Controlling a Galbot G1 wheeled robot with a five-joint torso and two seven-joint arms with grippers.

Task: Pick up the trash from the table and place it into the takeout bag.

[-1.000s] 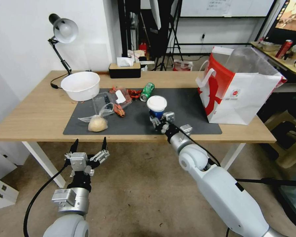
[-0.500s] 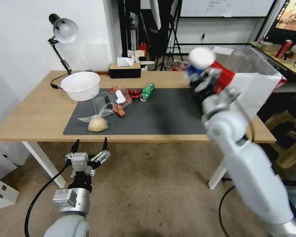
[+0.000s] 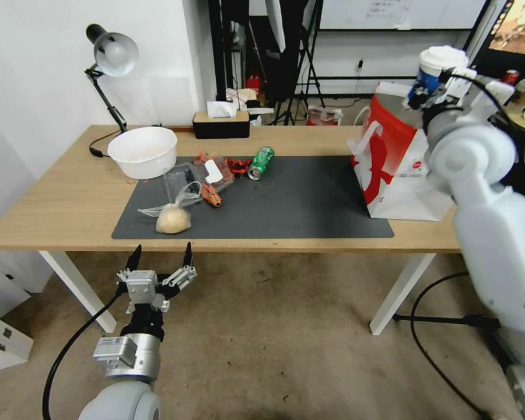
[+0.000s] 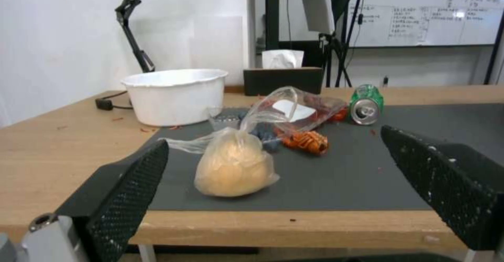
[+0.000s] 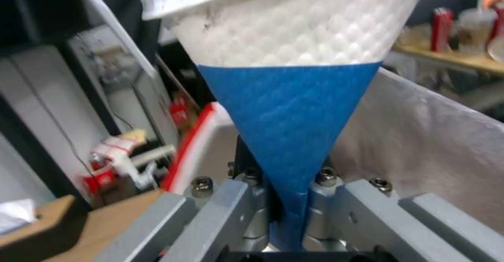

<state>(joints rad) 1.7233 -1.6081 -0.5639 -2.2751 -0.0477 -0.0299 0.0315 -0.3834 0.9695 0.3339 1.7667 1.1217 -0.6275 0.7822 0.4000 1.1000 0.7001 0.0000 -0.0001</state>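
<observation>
My right gripper (image 3: pixel 434 87) is shut on the blue paper cup (image 3: pixel 438 65) with a white lid and holds it upright above the open top of the takeout bag (image 3: pixel 391 175), the white and red bag at the table's right end. In the right wrist view the cup (image 5: pixel 289 96) sits between the jaws, with the bag's white inner wall (image 5: pixel 436 136) behind it. On the dark mat (image 3: pixel 309 204) lie a bagged bun (image 3: pixel 173 219), a green can (image 3: pixel 261 162) and clear plastic packaging (image 3: pixel 198 177). My left gripper (image 3: pixel 160 256) is held open in front of the table's front edge, facing the bun (image 4: pixel 234 167).
A white bowl (image 3: pixel 143 150) stands at the mat's far left corner, with a desk lamp (image 3: pixel 112 55) behind it. A dark tissue box (image 3: pixel 221 123) sits at the table's (image 3: pixel 58 198) back edge. Orange crayfish shells (image 4: pixel 307 142) lie beside the packaging.
My right arm has lifted the blue cup off the mat and swung it up and to the right, to above the bag's opening. The left arm has stayed put.
</observation>
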